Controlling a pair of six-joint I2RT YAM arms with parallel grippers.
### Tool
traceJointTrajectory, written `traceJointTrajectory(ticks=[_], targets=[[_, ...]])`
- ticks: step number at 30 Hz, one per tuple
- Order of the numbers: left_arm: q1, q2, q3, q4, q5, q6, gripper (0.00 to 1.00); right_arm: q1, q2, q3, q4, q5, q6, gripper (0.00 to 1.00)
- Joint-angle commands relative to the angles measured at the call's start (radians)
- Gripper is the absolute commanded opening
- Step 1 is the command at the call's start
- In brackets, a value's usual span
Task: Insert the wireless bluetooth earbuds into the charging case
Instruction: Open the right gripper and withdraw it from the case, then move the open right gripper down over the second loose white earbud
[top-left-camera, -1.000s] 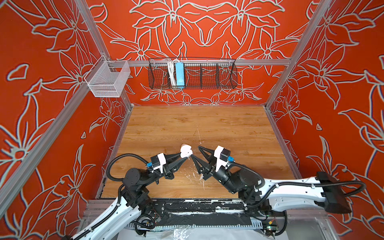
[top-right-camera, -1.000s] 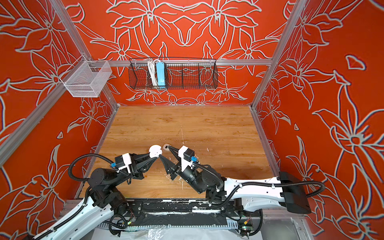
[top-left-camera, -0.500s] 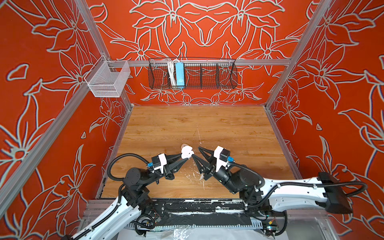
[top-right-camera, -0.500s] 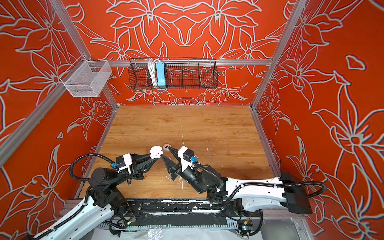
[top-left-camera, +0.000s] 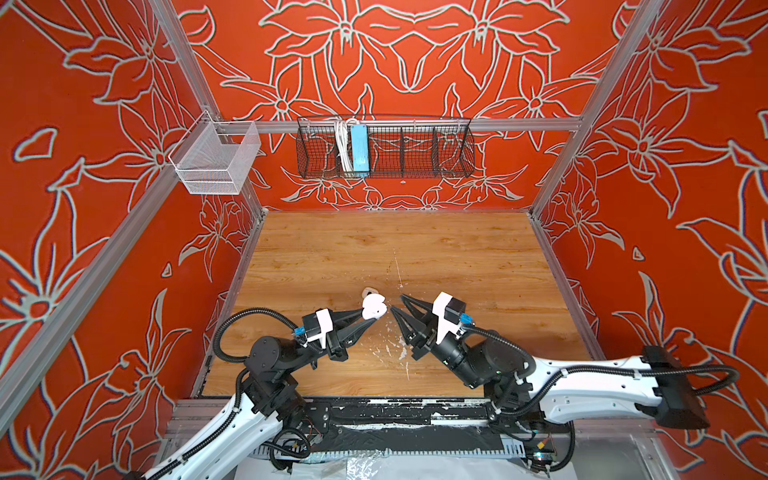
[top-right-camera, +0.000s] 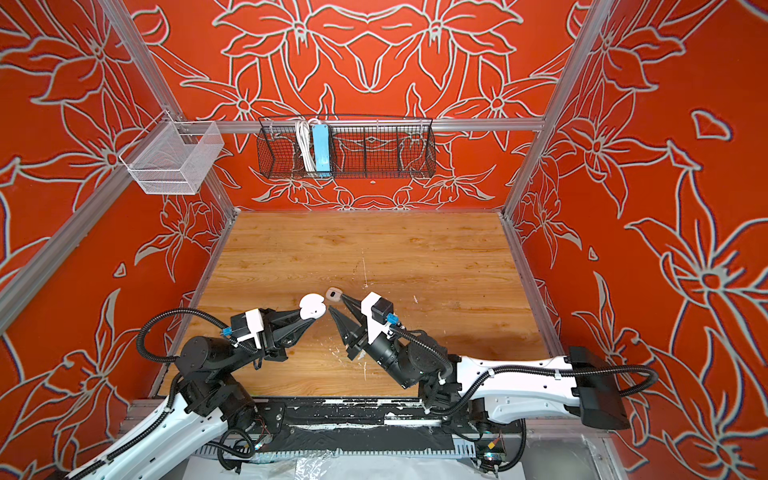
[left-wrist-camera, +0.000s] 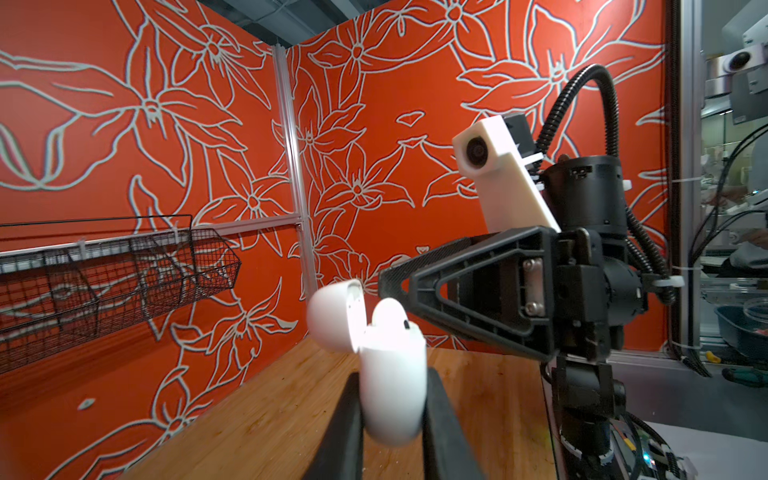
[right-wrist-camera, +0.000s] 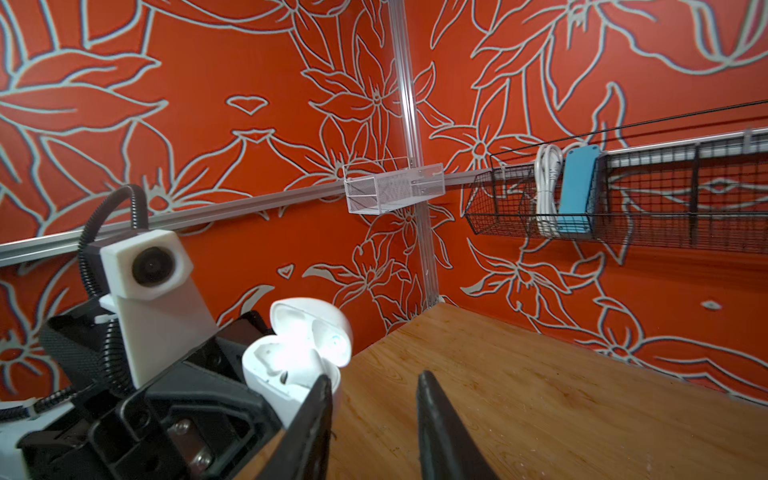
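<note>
A white mesh basket (top-left-camera: 216, 160) hangs on the left wall. Further right, on the back wall, a long black wire basket (top-left-camera: 415, 149) holds a coiled white cable (top-left-camera: 341, 145) and a blue power strip (top-left-camera: 359, 147); any lettering on the strip is too small to read.

Over the wooden desk (top-left-camera: 457, 257), the left gripper (top-left-camera: 369, 315) has its fingers (left-wrist-camera: 345, 419) clamped tight on the charging case (top-left-camera: 372, 305). It holds the case upright above the boards with the lid flipped back. One earbud (left-wrist-camera: 390, 318) pokes up out of the case.

Just beyond the case a small pale piece (top-right-camera: 333, 294) lies on the desk; I cannot tell whether it is the second earbud.

To the right, the right gripper (top-left-camera: 397, 302) points at the case's open mouth, close but not touching. Its fingers (right-wrist-camera: 318, 399) are partly spread with nothing between them. White paint flecks (top-left-camera: 390, 349) spot the desk below.
</note>
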Motion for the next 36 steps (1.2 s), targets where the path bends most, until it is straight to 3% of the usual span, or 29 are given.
traceJointTrajectory(ticks=[1,3,6,9,17,23,36], targets=[[-0.002,-0.018,0.030,-0.105,-0.100,0.019,0.00,-0.040,-0.073,-0.009,-0.189,0.174,0.046,0.39],[0.000,-0.001,0.021,-0.133,-0.138,0.015,0.00,-0.141,-0.110,0.002,-0.417,0.201,0.234,0.38],[0.002,0.013,-0.042,-0.073,-0.132,0.008,0.00,-0.327,-0.106,0.002,-0.701,0.089,0.494,0.38],[0.005,-0.005,-0.081,-0.067,-0.163,-0.001,0.00,-0.417,-0.032,-0.008,-0.797,-0.012,0.580,0.38],[0.013,-0.104,-0.099,-0.167,-0.170,0.009,0.00,-0.496,0.332,0.084,-0.862,-0.215,0.596,0.45],[0.013,-0.136,-0.097,-0.210,-0.169,0.014,0.00,-0.507,0.575,0.207,-0.868,-0.236,0.497,0.44],[0.013,-0.160,-0.097,-0.235,-0.175,0.032,0.00,-0.532,0.707,0.266,-0.901,-0.232,0.519,0.43]])
